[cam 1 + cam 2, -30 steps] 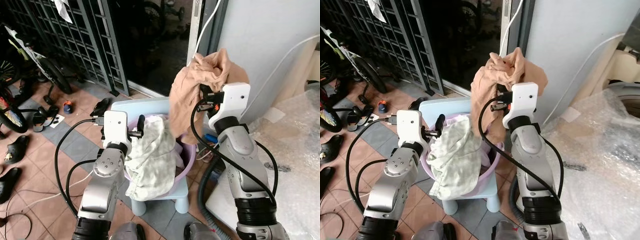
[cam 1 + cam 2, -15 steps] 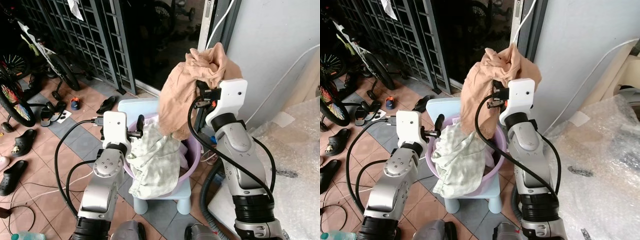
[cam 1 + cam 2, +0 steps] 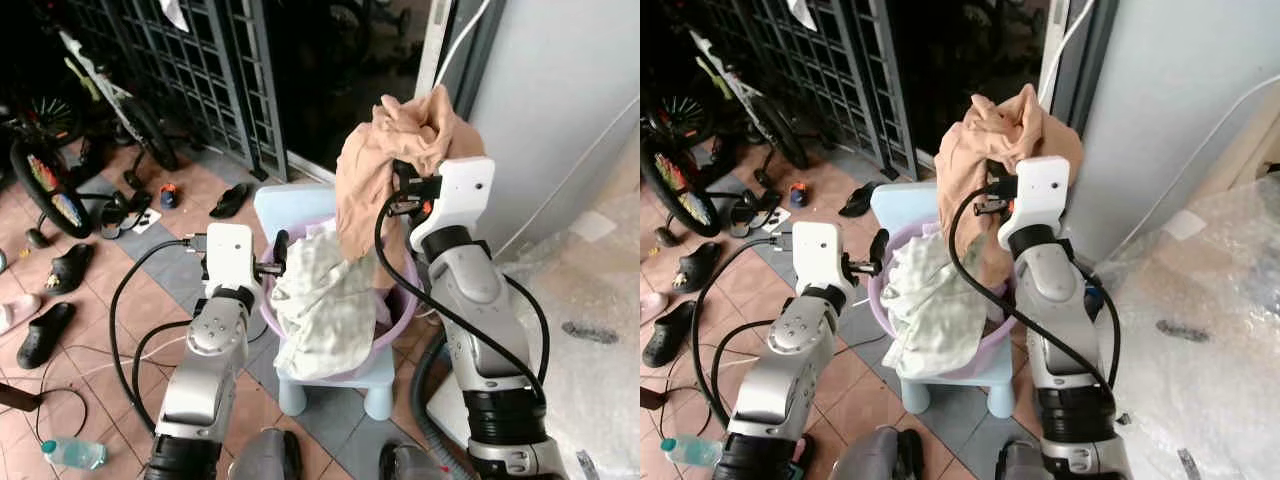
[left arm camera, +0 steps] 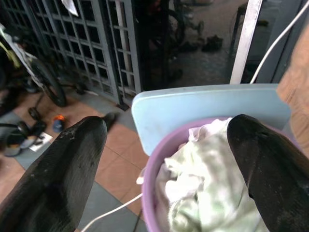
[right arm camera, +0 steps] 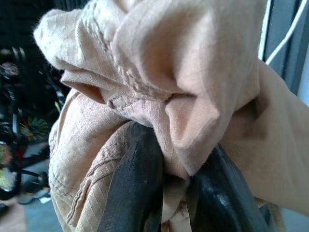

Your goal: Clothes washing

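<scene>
A tan garment (image 3: 385,160) hangs bunched in the air above the purple basin (image 3: 392,320), and my right gripper (image 5: 176,176) is shut on its top fold. Its lower end drapes down to the basin's rim. A pale green cloth (image 3: 325,300) spills over the basin's near edge. The basin rests on a light blue plastic stool (image 3: 300,205). My left gripper (image 4: 166,140) stands open beside the basin's left rim, with nothing between its fingers (image 4: 58,169).
A dark metal gate (image 3: 215,70) and doorway stand behind the stool. Bicycles (image 3: 60,130), sandals (image 3: 60,265) and cables lie on the tiled floor at left, a plastic bottle (image 3: 75,452) near my feet. A grey wall and bubble wrap (image 3: 590,310) are at right.
The camera view has swung, showing more floor at left. The tan garment stays held high in my right gripper; my left gripper has shifted but stays near the basin.
</scene>
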